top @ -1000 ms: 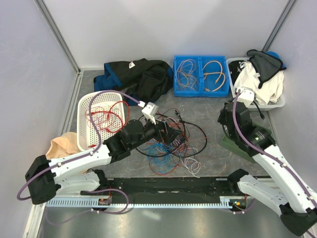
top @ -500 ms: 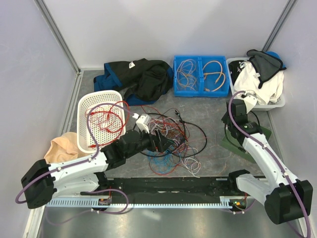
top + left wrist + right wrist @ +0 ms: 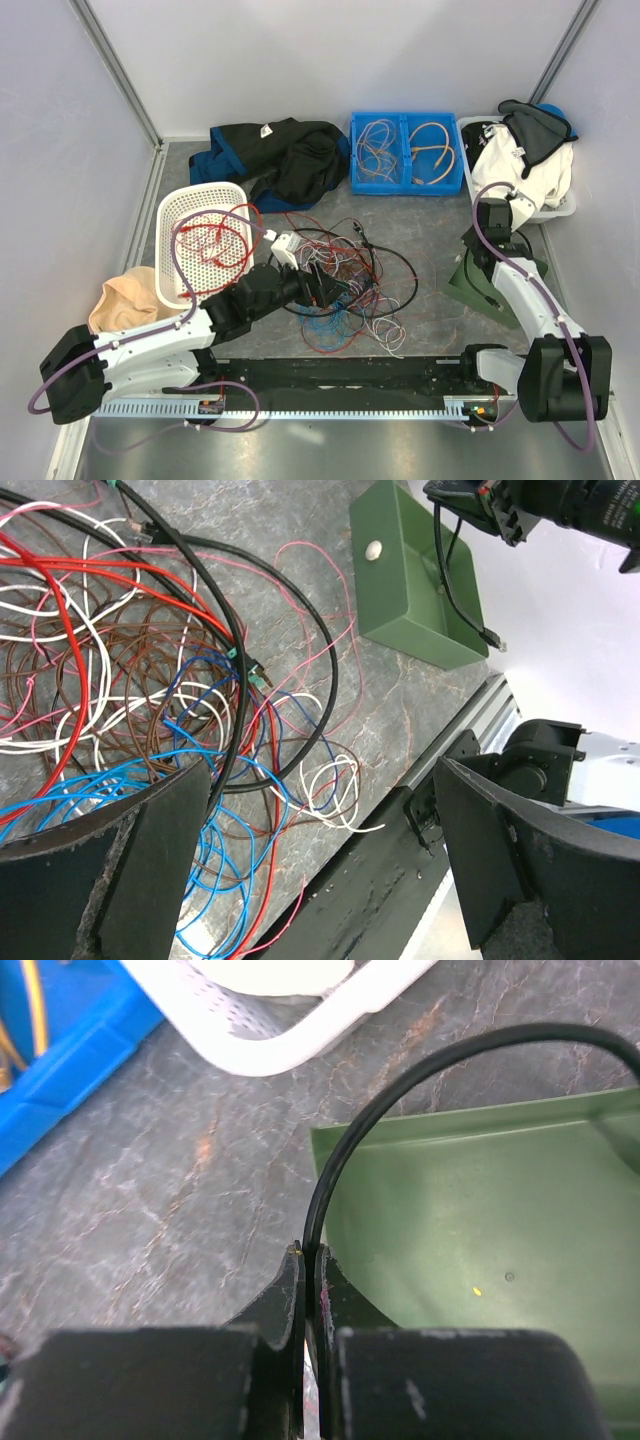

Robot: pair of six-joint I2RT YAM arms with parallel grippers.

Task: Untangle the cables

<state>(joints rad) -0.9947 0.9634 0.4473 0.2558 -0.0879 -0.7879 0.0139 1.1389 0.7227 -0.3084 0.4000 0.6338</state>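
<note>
The cables (image 3: 345,280) lie as a tangle of red, black, white, blue and brown wires in the middle of the table. The left wrist view shows them too (image 3: 150,680). My left gripper (image 3: 335,290) hovers low over the tangle's near side. It is open and empty, with its fingers (image 3: 100,880) far apart. My right gripper (image 3: 488,235) is over the green tray (image 3: 490,285). It is shut on a black cable (image 3: 400,1070) that arcs over the tray (image 3: 480,1220). In the left wrist view that cable's end (image 3: 445,580) hangs into the tray.
A white basket (image 3: 170,215) with red wires stands at left, a beige cloth (image 3: 125,295) below it. Dark clothing (image 3: 290,160), a blue bin (image 3: 405,185) with wires and a white bin (image 3: 560,212) of clothes line the back. A black rail (image 3: 350,375) runs along the front.
My right arm has moved down and slightly to the right, carrying the black cable over the green tray. My left gripper has shifted slightly nearer and lower over the tangle.
</note>
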